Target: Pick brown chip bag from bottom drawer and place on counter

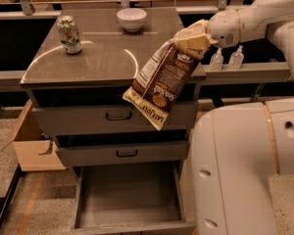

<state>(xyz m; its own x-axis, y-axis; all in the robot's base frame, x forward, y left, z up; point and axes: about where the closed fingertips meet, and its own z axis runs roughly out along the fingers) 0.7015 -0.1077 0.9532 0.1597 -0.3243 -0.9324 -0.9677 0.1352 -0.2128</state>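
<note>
"Where's your gripper?"

"At the right edge of the desk, pinching the top of the chip bag."

"And the bag?"

"It hangs tilted from my gripper, its lower end in front of the top drawer front. The bottom drawer stands open below. A can and a bowl sit farther back."
</note>
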